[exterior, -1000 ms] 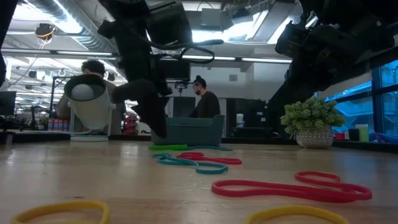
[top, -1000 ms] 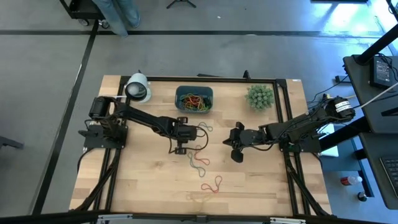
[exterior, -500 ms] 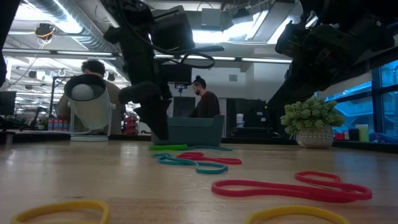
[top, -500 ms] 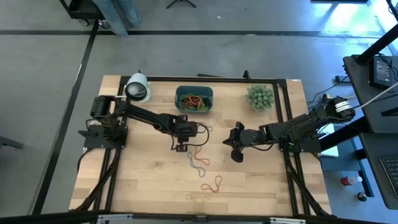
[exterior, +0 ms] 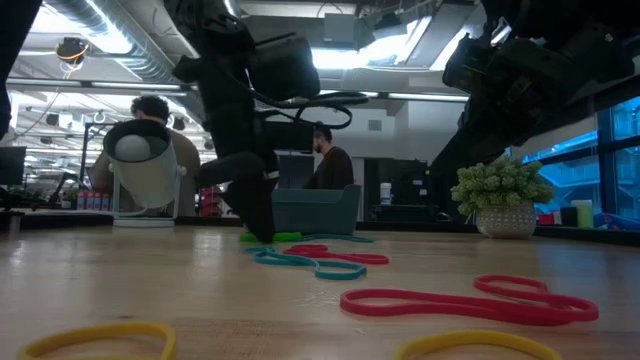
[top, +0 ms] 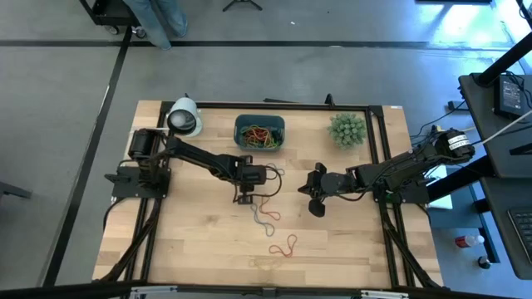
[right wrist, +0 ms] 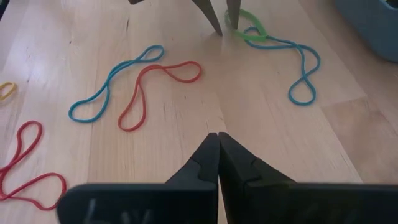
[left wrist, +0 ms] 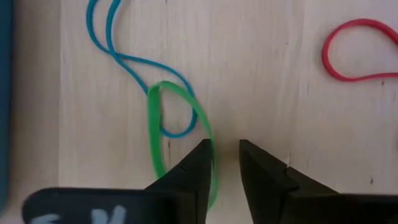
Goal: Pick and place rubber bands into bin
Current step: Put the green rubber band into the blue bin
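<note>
No legible writing; left hand (left wrist: 222, 155) parted beside green band (left wrist: 163, 134).

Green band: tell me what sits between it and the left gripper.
Nothing visible. The left gripper is open right over the green band, one finger at its edge. A blue band loops through it and could drag along.

Rubber bands (top: 264, 212) before bin (top: 259, 121)

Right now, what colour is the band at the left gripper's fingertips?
Green, clearest in the left wrist view.
</note>
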{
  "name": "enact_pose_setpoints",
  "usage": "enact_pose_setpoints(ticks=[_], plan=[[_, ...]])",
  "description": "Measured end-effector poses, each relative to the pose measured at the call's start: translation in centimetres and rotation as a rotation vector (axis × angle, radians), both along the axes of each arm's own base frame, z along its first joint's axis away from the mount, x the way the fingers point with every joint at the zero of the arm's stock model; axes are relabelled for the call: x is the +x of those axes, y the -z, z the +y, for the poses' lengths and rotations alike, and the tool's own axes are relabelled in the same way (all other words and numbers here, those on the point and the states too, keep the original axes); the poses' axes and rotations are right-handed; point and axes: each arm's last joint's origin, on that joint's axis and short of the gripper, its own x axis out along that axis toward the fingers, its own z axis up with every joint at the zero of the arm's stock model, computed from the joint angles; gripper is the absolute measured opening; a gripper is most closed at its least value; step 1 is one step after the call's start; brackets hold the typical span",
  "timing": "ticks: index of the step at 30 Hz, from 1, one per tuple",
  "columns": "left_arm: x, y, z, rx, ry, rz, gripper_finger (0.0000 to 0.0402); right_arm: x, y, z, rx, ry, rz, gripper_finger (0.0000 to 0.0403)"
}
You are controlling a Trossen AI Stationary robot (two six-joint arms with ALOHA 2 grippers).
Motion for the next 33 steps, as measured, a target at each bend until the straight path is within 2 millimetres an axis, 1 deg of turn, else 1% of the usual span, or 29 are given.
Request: enact_pose_setpoints(ticks=[2,6,7,10,14,18,22,24,27,29,33], plan=[[0.0,0.3,0.0,-0.012,0.002,0.012,0.0065,0.0,0.0,0.0,0.006,0.006,0.004,0.0003],[-0.1,0.2,-0.1,-0.037,0.01,0.016,0.0014,0.0,0.0,0.0,0.006,0.005,0.004,0.0003],[-0.1,0.2,-0.1,-0.042,0.012,0.017,0.0008,0.0,0.0,0.0,0.006,0.005,0.003,0.0003],[-0.3,-0.5,-0.2,-0.029,0.016,0.004,0.0003,0.0,0.0,0.0,0.006,0.005,0.002,0.0003],[-1.1,-1.6,-0.6,0.003,0.034,0.018,0.0002,0.0,0.0,0.0,0.006,0.005,0.001,0.0003],[-1.4,-4.2,-0.6,0.069,0.044,-0.059,0.0001,0.0,0.0,0.0,0.006,0.005,-0.001,0.0003],[-2.0,-6.1,0.0,0.133,0.032,-0.108,0.0002,0.0,0.0,0.0,0.005,0.004,0.0,0.0003],[-2.1,-7.1,0.7,0.164,0.024,-0.144,0.0002,0.0,0.0,0.0,0.004,0.003,0.0,0.0003],[-2.3,-7.9,2.3,0.206,0.003,-0.163,0.0002,0.0,0.0,0.0,0.004,0.003,0.0,0.0003],[-2.4,-8.2,3.8,0.222,-0.022,-0.18,0.0002,0.0,0.0,0.0,0.004,0.003,0.0,0.0003],[-2.5,-8.2,7.5,0.217,-0.097,-0.204,0.0001,0.0,0.0,0.0,0.004,0.003,0.0,0.0003]])
